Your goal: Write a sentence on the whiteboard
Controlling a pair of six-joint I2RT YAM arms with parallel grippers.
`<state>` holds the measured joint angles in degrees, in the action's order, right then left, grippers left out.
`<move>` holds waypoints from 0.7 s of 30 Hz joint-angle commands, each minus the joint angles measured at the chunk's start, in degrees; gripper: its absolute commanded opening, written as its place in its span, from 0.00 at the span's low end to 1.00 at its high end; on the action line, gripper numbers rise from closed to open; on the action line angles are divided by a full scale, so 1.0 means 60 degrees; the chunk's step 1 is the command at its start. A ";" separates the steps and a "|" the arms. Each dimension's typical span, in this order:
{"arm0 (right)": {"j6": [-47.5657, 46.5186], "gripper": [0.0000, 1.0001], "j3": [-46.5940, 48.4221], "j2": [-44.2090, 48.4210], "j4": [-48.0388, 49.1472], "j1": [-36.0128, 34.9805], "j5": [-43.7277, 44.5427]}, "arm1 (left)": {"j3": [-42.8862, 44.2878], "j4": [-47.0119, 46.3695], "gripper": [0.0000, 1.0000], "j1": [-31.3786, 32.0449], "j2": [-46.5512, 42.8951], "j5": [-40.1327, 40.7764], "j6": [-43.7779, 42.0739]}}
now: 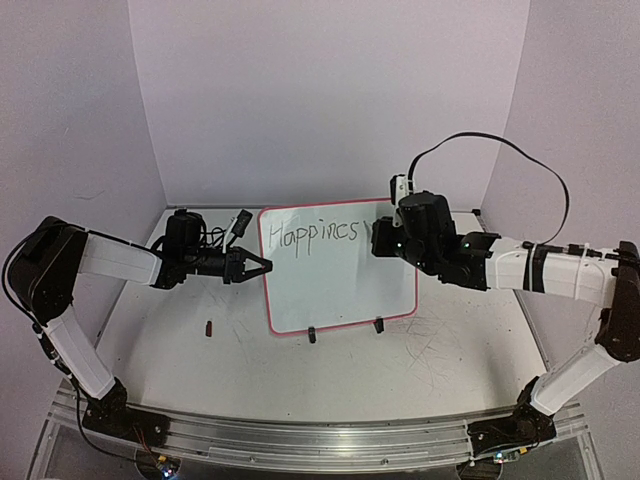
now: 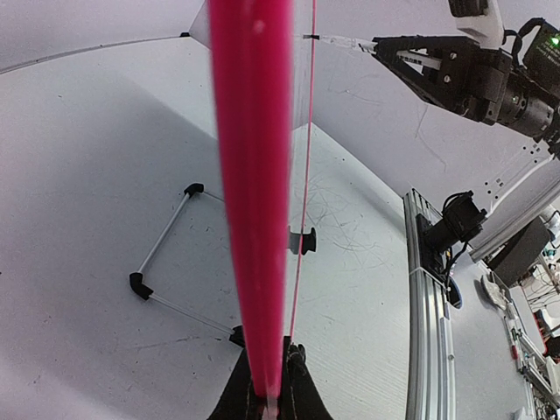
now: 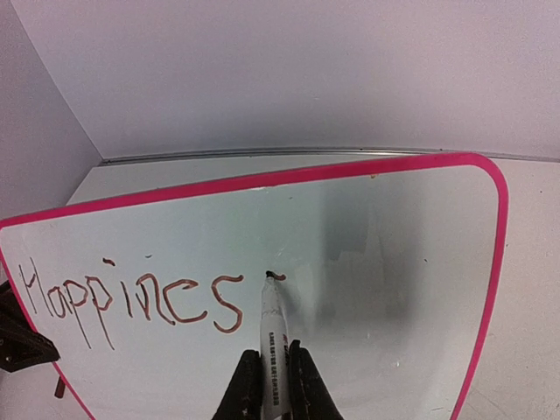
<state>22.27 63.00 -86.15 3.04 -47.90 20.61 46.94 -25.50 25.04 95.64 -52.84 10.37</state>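
Right gripper [image 3: 274,359] tight on marker [image 3: 270,322]

Whiteboard [image 1: 340,290] white, pink-framed; lettering [image 1: 312,232] dark reddish-brown.

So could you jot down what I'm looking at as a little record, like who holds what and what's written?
board: whiteboard with pink frame, standing on two black clip feet on the table
left pincer: shut on the whiteboard's left edge
right pincer: shut on a marker, tip on the board
writing: "Happines", with a small new stroke at the marker tip
also on table: small dark item left of the board, too small to identify
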 commanded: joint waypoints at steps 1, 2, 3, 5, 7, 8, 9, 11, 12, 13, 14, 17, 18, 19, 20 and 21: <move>-0.0121 0.00 0.0258 -0.0129 0.0240 -0.0002 -0.0258 | 0.0248 0.0351 0.00 0.0046 -0.0100 0.0355 -0.0410; -0.0114 0.00 0.0234 -0.0129 0.0219 -0.0010 -0.0312 | 0.0248 0.0354 0.00 0.0046 -0.0100 0.0354 -0.0410; -0.0110 0.00 0.0219 -0.0129 0.0188 -0.0040 -0.0326 | 0.0242 0.0347 0.00 0.0046 -0.0102 0.0354 -0.0410; -0.0073 0.00 0.0152 -0.0101 0.0099 -0.0057 -0.0304 | 0.0225 0.0352 0.00 0.0046 -0.0105 0.0355 -0.0410; -0.0014 0.00 0.0021 -0.0023 0.0024 -0.0064 -0.0206 | 0.0220 0.0354 0.00 0.0046 -0.0115 0.0357 -0.0410; 0.0019 0.00 -0.0040 0.0032 0.0000 -0.0068 -0.0144 | 0.0222 0.0356 0.00 0.0046 -0.0109 0.0355 -0.0410; 0.0054 0.00 -0.0077 0.0085 -0.0023 -0.0065 -0.0061 | 0.0231 0.0354 0.00 0.0046 -0.0110 0.0354 -0.0410; 0.0118 0.00 -0.0161 0.0188 -0.0077 -0.0069 0.0048 | 0.0237 0.0354 0.00 0.0052 -0.0096 0.0348 -0.0410; 0.0138 0.00 -0.0194 0.0217 -0.0096 -0.0065 0.0094 | 0.0236 0.0353 0.00 0.0047 -0.0080 0.0352 -0.0410; 0.0170 0.00 -0.0212 0.0249 -0.0122 -0.0063 0.0156 | 0.0256 0.0360 0.00 0.0046 -0.0077 0.0346 -0.0410; 0.0187 0.00 -0.0228 0.0273 -0.0141 -0.0068 0.0198 | 0.0260 0.0364 0.00 0.0046 -0.0076 0.0339 -0.0410; 0.0219 0.00 -0.0246 0.0308 -0.0197 -0.0068 0.0270 | 0.0264 0.0364 0.00 0.0044 -0.0070 0.0327 -0.0410; 0.0220 0.00 -0.0247 0.0310 -0.0212 -0.0065 0.0271 | 0.0265 0.0360 0.00 0.0046 -0.0073 0.0322 -0.0410; 0.0225 0.00 -0.0257 0.0317 -0.0230 -0.0061 0.0289 | 0.0263 0.0359 0.00 0.0046 -0.0074 0.0322 -0.0410; 0.0234 0.00 -0.0262 0.0332 -0.0249 -0.0067 0.0317 | 0.0254 0.0364 0.00 0.0046 -0.0075 0.0321 -0.0410; 0.0246 0.00 -0.0274 0.0360 -0.0275 -0.0067 0.0361 | 0.0259 0.0365 0.00 0.0046 -0.0066 0.0318 -0.0410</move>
<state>22.99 61.92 -86.02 2.39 -48.29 20.39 46.94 -25.50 25.04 95.64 -52.82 10.37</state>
